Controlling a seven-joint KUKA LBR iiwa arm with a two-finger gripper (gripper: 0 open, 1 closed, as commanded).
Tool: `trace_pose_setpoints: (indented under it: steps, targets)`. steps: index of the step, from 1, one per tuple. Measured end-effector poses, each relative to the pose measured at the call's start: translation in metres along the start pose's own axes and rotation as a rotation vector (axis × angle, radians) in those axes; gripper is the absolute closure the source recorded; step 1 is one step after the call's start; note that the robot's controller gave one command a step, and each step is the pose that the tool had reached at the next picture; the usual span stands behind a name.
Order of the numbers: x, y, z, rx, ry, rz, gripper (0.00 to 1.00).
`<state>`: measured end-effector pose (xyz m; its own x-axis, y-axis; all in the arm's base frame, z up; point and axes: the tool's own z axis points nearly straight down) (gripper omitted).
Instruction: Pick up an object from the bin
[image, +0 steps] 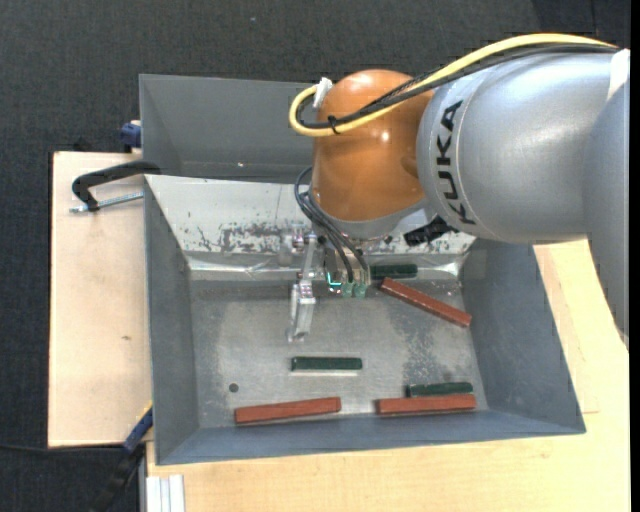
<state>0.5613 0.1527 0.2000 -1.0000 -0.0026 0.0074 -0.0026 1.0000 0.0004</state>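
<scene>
Over the bare floor of the bin (170, 330), toward its back wall, the gripper (300, 318) hangs with nothing visibly in it. Whether it is spread or pressed together I cannot tell.

The nearest thing, a short green bar (326, 365), lies flat at the gripper's 5 o'clock, apart from it. A straight descent from here would likely meet bare metal and miss it. All the bars lie thin and flat, so a grip could also slip off or scrape the floor.

A tilted red bar (425, 302) lies at 3 o'clock, near the wrist, and a sideways shift that way might nudge it. A back green bar (395, 270) lies at 2 o'clock by the back wall.

Farther out, a front red bar (287, 410) lies at 6 o'clock along the front wall. At 4 o'clock a right red bar (425, 404) seems to touch a right green bar (438, 389), so a pinch there might take both.

The arm reaches in from 3 o'clock, its orange cover (365, 150) over the back wall and the wrist pointing down.
</scene>
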Motion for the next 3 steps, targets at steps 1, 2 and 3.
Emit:
trace_pose_setpoints:
  steps: [1, 2, 3]
  targets:
    - [-0.002, -0.001, -0.005, -0.001, -0.009, 0.002, 0.0]
    - [0.009, -0.032, 0.089, -0.001, -0.012, -0.127, 0.0]
    - [0.007, -0.048, 0.132, 0.0, -0.002, -0.166, 0.0]
